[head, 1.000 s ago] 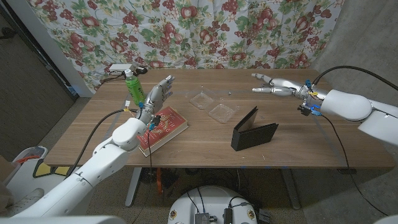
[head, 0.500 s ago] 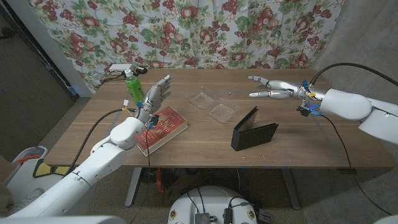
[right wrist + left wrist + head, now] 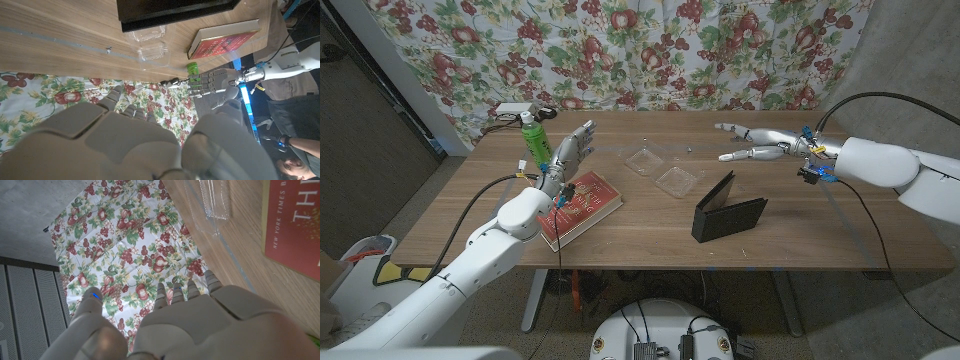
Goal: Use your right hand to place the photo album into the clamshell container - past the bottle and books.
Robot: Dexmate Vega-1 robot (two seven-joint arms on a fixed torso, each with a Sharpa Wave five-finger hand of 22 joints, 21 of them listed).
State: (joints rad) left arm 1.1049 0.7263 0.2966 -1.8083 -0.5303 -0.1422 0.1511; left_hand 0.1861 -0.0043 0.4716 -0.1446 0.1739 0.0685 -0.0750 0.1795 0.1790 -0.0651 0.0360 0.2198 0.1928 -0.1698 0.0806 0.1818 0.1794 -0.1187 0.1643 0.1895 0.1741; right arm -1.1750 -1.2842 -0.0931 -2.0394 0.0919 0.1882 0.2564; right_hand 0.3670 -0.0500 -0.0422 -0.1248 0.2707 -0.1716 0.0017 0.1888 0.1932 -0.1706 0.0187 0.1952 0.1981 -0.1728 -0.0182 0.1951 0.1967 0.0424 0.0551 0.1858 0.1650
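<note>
Head view: my right hand (image 3: 752, 145) hovers empty, fingers spread, at two o'clock of the photo album (image 3: 728, 208). Album stands propped open; a clumsy grab could topple it or knock the clamshell container (image 3: 665, 170) at its ten o'clock.

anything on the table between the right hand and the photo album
No. In the head view only bare wood lies between the right hand and the black photo album; the clamshell container sits off to the side.

floral curtain (image 3: 650, 50), power strip (image 3: 515, 108), wooden table (image 3: 820, 235)
</note>
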